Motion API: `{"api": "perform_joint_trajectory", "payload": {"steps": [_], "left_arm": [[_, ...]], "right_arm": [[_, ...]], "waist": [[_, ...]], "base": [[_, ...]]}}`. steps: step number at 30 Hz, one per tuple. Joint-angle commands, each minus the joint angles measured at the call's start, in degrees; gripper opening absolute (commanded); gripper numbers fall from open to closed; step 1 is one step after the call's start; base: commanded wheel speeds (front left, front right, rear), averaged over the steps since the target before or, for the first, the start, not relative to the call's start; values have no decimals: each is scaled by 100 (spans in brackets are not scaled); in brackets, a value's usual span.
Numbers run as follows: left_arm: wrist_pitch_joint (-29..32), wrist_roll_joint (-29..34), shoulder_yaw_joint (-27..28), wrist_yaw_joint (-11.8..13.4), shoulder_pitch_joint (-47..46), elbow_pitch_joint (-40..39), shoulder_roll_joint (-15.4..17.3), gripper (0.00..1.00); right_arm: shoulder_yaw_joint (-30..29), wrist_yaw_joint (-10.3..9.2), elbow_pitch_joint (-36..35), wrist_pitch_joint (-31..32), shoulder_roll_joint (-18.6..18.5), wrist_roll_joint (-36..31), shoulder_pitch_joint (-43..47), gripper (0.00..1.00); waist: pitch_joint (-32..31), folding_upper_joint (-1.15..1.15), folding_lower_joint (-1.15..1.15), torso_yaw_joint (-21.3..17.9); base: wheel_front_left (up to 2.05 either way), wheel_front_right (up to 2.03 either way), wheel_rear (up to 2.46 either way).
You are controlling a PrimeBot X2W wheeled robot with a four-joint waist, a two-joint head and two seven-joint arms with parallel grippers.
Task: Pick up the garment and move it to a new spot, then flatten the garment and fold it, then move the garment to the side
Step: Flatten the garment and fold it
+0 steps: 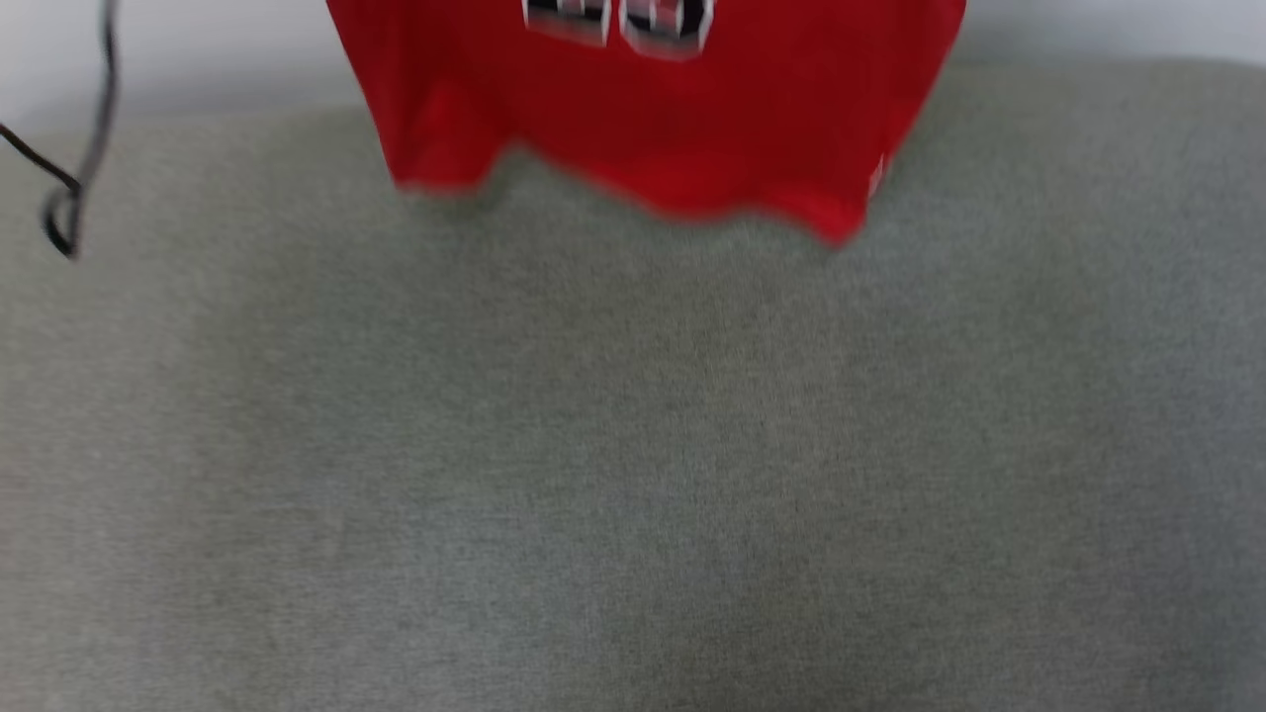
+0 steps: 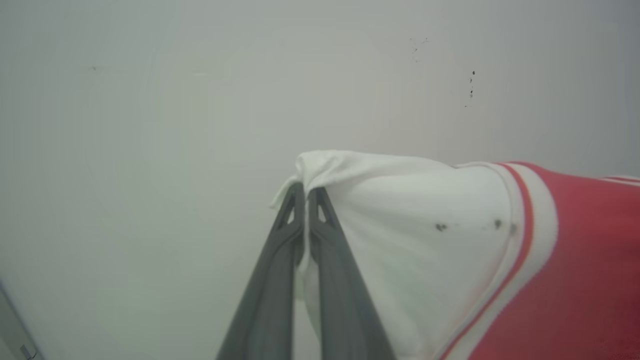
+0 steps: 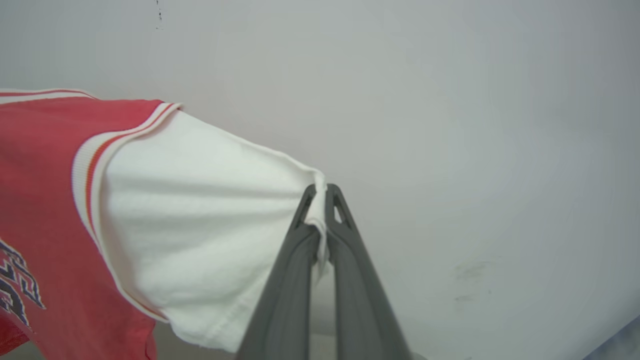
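Two edge pinches recorded: left hand (image 2: 306, 194), right hand (image 3: 321, 195) clamped on garment (image 1: 653, 129) sleeve tips; slip judged possible if swung.

Red, white-sleeved garment (image 1: 653, 109), apparently hanging

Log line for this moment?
red white-sleeved jersey T-shirt: hanging over grey fabric surface | left gripper: shut on sleeve | right gripper: shut on other sleeve
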Motion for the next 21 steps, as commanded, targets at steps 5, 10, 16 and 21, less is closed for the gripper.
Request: {"api": "perform_joint_trajectory", "payload": {"steps": [5,10,16,21], "left_arm": [[-320,71,130,83,-770,-19,132,0],[-529,213,111,111,-1343,-99,171,0],[-808,233,122,119,-1658,-117,126,0],[-975,114,185,75,-1574,-10,96,0]], "right_arm": [[93,-6,326,-688,128,-348,-1006,0],[256,-6,547,-1184,214,-524,-1713,0],[570,-6,845,-1669,351,-452,-2199,0],[920,-6,1170,-1953,391,-294,-2384,0]], "waist": [[1164,0,0,-259],[1899,0,0,-309],[2513,0,0,-350],[2772,0,0,-331]], "base": [[0,0,0],[0,0,0],[0,0,0],[0,0,0]]}}
